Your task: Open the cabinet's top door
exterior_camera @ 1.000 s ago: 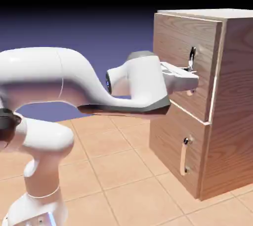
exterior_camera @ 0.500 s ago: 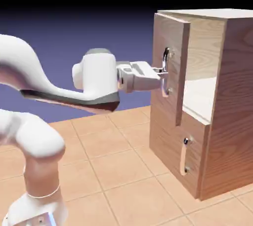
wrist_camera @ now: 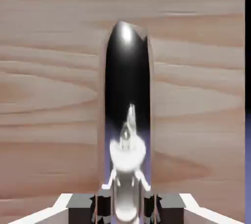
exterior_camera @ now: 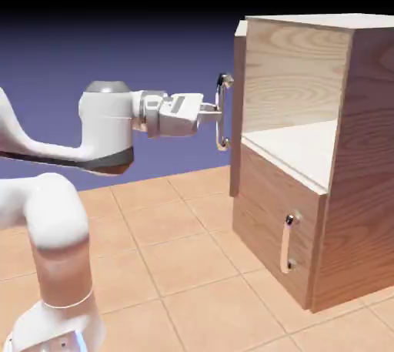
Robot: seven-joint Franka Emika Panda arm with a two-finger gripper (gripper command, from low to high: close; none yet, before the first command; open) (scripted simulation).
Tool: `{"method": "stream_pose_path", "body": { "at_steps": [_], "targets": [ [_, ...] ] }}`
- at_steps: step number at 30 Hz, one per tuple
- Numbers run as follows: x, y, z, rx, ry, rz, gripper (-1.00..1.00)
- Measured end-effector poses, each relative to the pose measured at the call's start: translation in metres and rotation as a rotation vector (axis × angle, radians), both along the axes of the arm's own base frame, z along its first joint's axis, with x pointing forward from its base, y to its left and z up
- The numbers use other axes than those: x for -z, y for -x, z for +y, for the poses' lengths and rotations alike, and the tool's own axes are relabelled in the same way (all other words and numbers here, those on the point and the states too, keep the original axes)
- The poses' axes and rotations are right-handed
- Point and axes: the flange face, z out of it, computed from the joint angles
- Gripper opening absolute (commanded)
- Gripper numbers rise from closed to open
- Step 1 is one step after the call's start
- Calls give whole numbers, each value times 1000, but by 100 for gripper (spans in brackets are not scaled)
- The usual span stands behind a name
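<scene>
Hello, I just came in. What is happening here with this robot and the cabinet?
A robot arm is opening the top door of a wooden cabinet. Its gripper is closed on the door's long silver handle. The door stands wide open, and the upper compartment shows its pale inside. The lower door is shut.

Rendered simulation scene, no specific room type identifiable, square-tiled orange-tan floor (exterior_camera: 181,266) with pale grout lines, plain blue-violet backdrop (exterior_camera: 154,58) darkening to black at top, wood-grain two-door cabinet (exterior_camera: 369,158) standing on tiles, white Franka Panda arm (exterior_camera: 58,219) alongside
</scene>
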Motion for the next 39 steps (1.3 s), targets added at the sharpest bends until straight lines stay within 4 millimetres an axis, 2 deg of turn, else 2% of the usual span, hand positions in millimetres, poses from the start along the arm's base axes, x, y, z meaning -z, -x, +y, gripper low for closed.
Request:
{"method": "stream_pose_path", "body": {
  "at_steps": [8, 17, 22, 28, 39],
  "targets": [
    [0, 24, 38, 123, 0, 0, -100],
    [0, 50, 96, 301, -1, 0, -100],
    [0, 61, 139, 423, -1, 0, -100],
    [0, 68, 199, 590, -1, 0, -100],
    [0, 59, 296, 860, -1, 0, -100]
  ]
}}
